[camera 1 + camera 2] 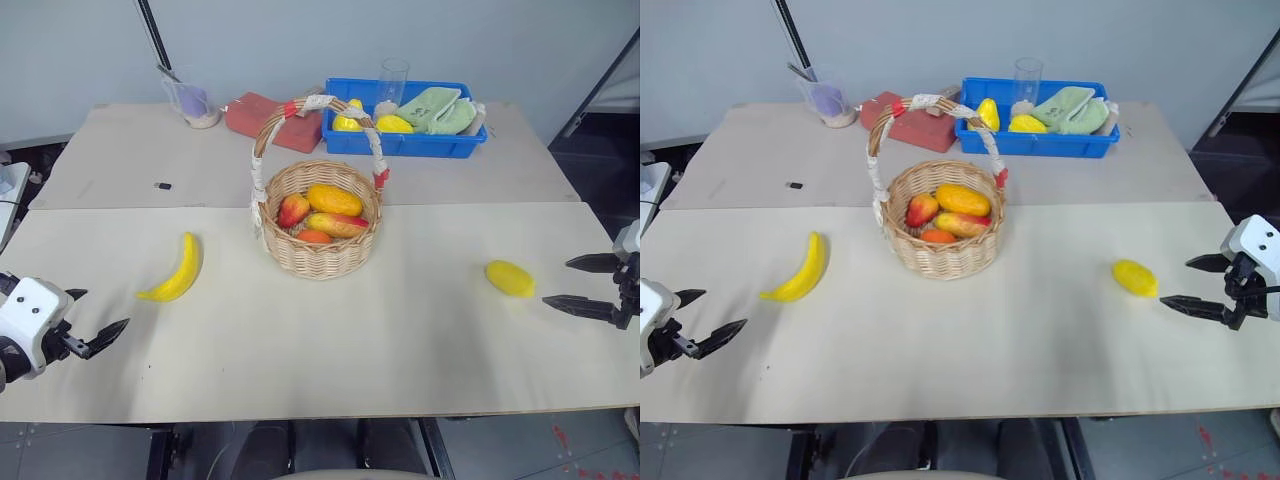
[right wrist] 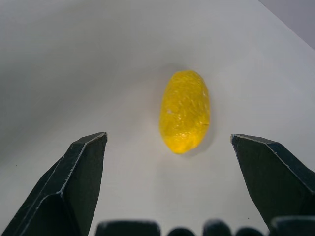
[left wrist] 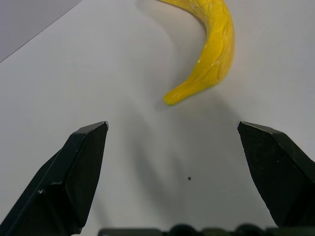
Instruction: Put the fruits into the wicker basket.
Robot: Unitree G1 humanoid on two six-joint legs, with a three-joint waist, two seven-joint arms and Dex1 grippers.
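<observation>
Two grippers hang over the pale table [image 1: 420, 340], one at each edge, both with fingers spread wide and nothing between them. Ahead of the left gripper [image 1: 92, 322] and a little toward the table's middle lies the curved yellow banana [image 1: 176, 270] — near, but not touching; in the left wrist view its lower tip [image 3: 172, 97] sits just beyond the open fingertips [image 3: 93, 135], closer to the middle than to either one. The right gripper [image 1: 580, 283] points inward at the small yellow lemon-like fruit [image 1: 510, 278], which rests just in front of its fingertips, apart from them; in the right wrist view the fruit lies lengthwise between the lines of the two fingers [image 2: 88, 147], slightly beyond them.

Well apart from both grippers, roughly midway between them and farther out, stands the round wicker basket [image 1: 320, 255] with its tall taped handle — orange-red mango-like fruits [image 1: 333, 200] already lie inside. Beyond it sits a blue tray [image 1: 400, 143] holding yellow fruits and green cloths.
</observation>
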